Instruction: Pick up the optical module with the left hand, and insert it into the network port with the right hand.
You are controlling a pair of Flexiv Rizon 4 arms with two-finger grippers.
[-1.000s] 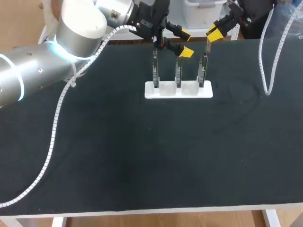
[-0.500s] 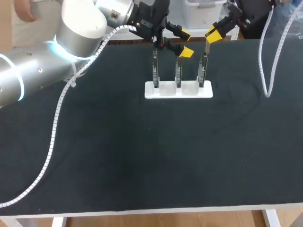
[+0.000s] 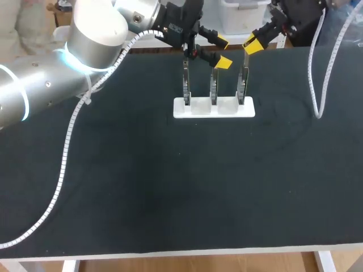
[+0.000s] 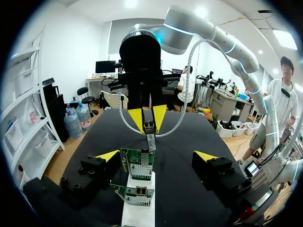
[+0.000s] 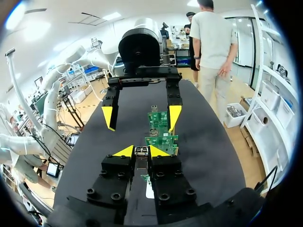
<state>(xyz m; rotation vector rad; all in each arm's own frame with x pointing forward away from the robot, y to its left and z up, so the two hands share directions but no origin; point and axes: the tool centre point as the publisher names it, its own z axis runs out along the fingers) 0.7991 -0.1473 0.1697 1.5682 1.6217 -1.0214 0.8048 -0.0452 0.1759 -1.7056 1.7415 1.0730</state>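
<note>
Surface: black and flat (image 3: 170,187), with a white holder (image 3: 227,107) near its far edge.
Boards: three green boards (image 4: 138,164) stand up in the holder, side by side.
Module: the optical module (image 4: 150,141) is a small bar, dark at one end and silver at the other. It is up in the air, over the board at the right end of the holder.
Right arm: the right jaws are clamped on the module, with one yellow tip on each side of it. The right wrist view shows this best.
Left arm: the left jaws are wide apart and hold nothing. They sit by the middle board, and one yellow fingertip (image 3: 223,62) is just above it.
Port: a network port (image 4: 140,191) looks like a little silver box on a board. The one on the end board is hidden, so I cannot tell if the module touches it.
How it feels: the module looks small and light. It looks hard, not bendy. Its smooth metal sides could slip in a loose hold. The thin end that goes in looks easy to hurt, and so do the boards.
Where to hold: on the two flat long sides, near the back end, so the front end stays free to go in. The right jaws seem to hold it about that way.
Care: I think it needs to go in straight, with a soft push. A tilt could jam it or bend the board.
</note>
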